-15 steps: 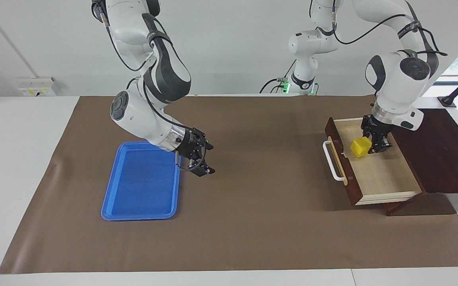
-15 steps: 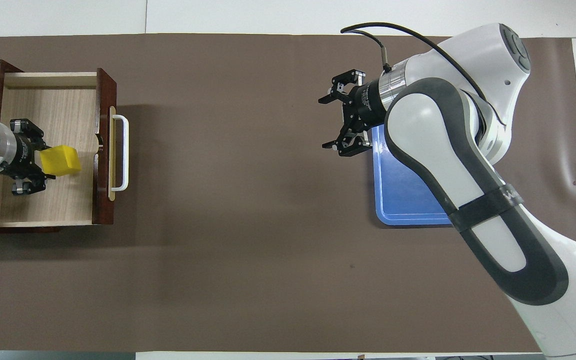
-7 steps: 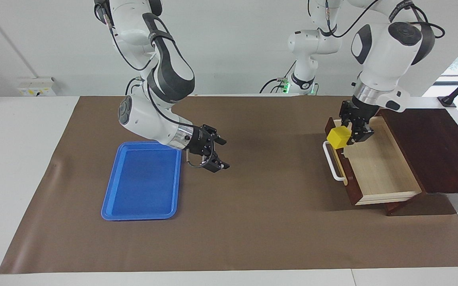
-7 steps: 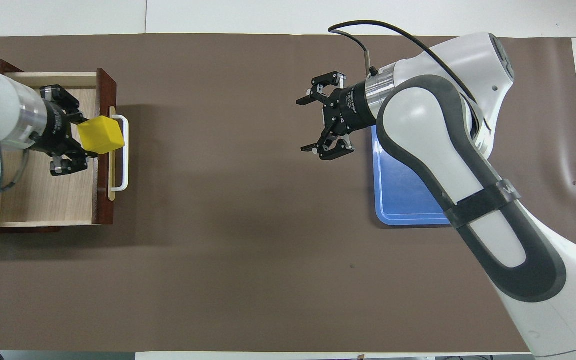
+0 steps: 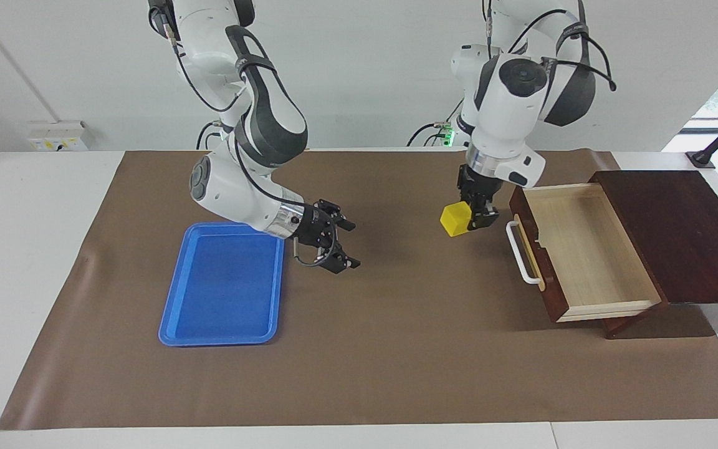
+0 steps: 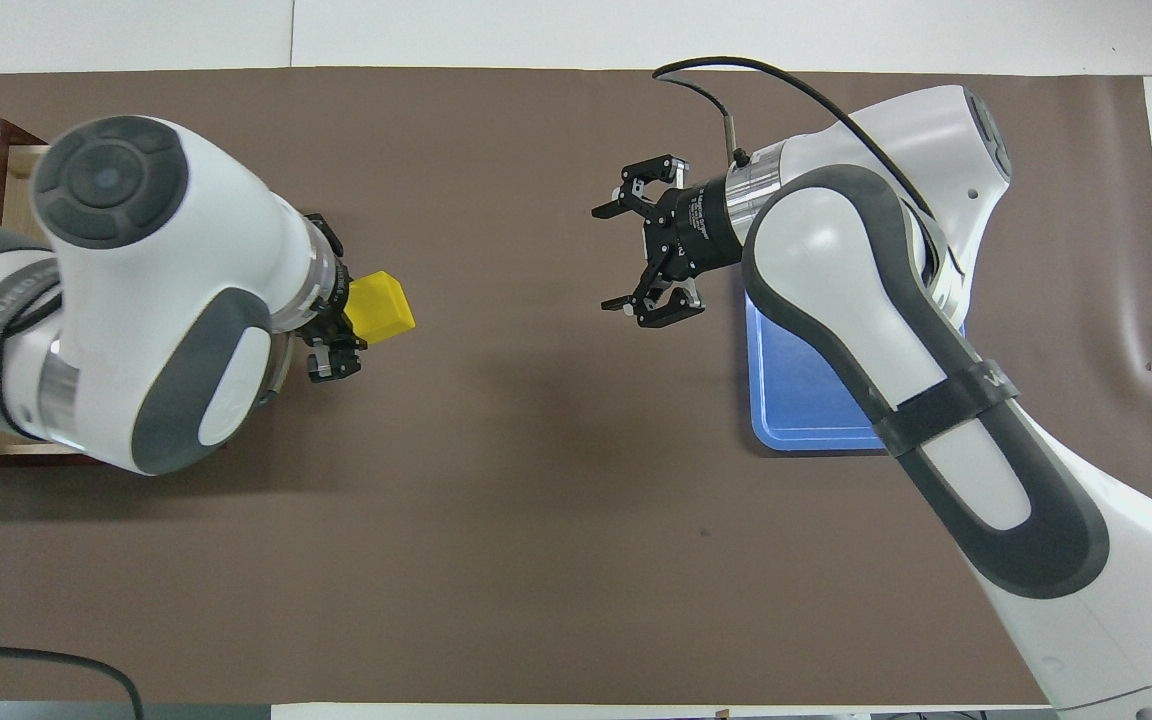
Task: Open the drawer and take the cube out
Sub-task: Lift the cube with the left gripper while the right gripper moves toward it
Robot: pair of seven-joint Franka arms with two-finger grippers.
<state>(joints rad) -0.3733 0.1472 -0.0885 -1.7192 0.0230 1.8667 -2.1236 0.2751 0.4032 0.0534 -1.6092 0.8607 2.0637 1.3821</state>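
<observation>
One yellow cube [image 5: 455,219] is in the air, held between the fingers of the left gripper [image 5: 475,218], which are clenched on it. It hangs over the bare brown mat [image 5: 396,349], just beside the drawer [image 5: 583,255], out in front of its handle and clear of it. In the overhead view the cube [image 6: 379,307] sticks out from under the left arm's wrist, and the left gripper [image 6: 336,330] is mostly hidden by that arm.

The drawer is pulled out of the dark wooden box [image 5: 677,231], at the left arm's end of the table. Its pale wood inside is bare. The white bar handle [image 5: 519,252] on the dark front faces the middle of the table.

The right gripper [image 5: 341,244] is over the mat, near the edge of the blue tray [image 5: 222,287] that is closest to the middle of the table. Its fingers are spread wide and hold nothing. In the overhead view the right gripper [image 6: 626,255] points toward the cube, well apart from it, and the arm covers a part of the blue tray [image 6: 806,410].
</observation>
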